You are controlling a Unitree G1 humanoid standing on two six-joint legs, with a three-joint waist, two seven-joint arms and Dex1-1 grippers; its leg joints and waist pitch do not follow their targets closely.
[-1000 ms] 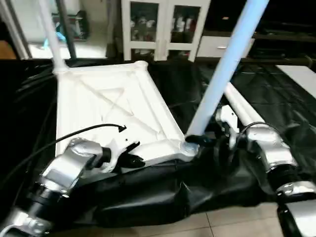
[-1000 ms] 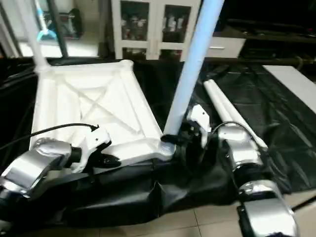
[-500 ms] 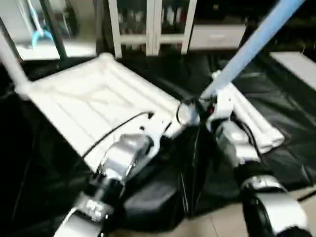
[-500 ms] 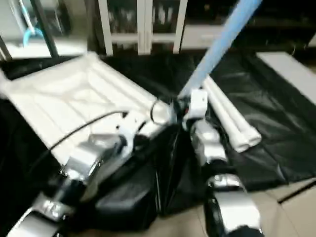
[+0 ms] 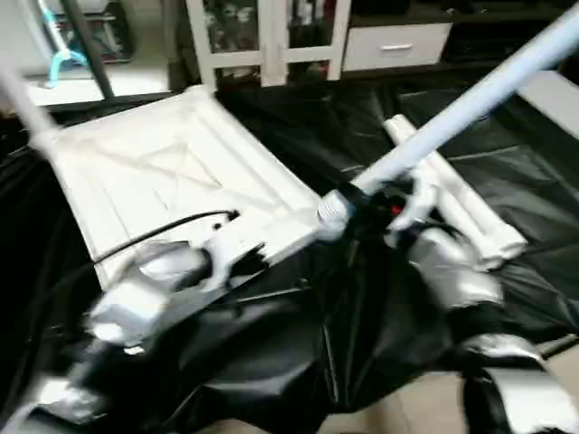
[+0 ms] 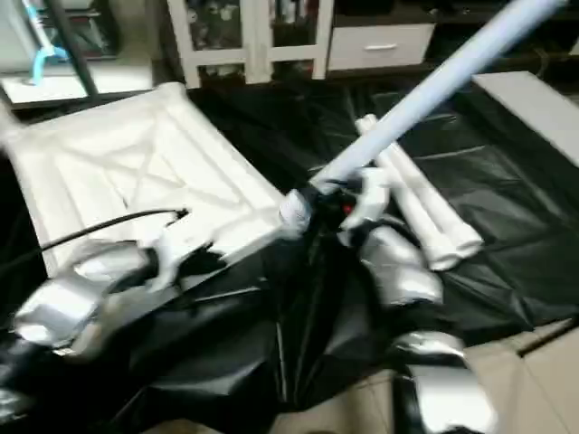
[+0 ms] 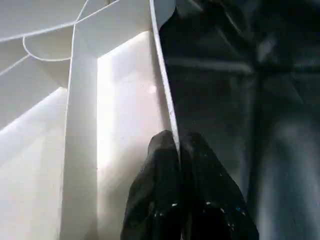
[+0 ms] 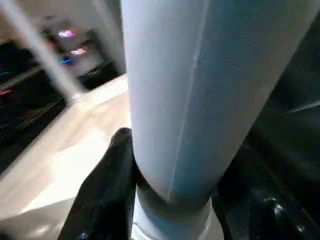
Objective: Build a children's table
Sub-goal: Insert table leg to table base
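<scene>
The white tabletop [image 5: 172, 172] lies underside up on black cloth, its X ribs showing. My left gripper [image 5: 249, 260] is shut on its near rim; the left wrist view shows the black fingers [image 7: 162, 165] pinching that thin edge. One leg [image 5: 18, 99] rises from the far left corner. My right gripper [image 5: 380, 194] is shut on a second leg [image 5: 470, 95] near its lower end. That leg leans up to the right, its end at the tabletop's near right corner. I cannot tell if it sits in the socket. Two more legs [image 5: 461, 212] lie on the cloth at the right.
Crumpled black cloth [image 5: 298, 344] covers the work surface and hangs over its near edge above tiled floor [image 5: 425, 407]. A black cable [image 5: 154, 233] runs across the tabletop to my left arm. A white cabinet [image 5: 271, 36] stands behind, and a white panel [image 5: 556, 95] lies far right.
The held leg went from nearly upright at the near right corner to leaning steeply right. The tabletop has turned with it. The camera has also shifted.
</scene>
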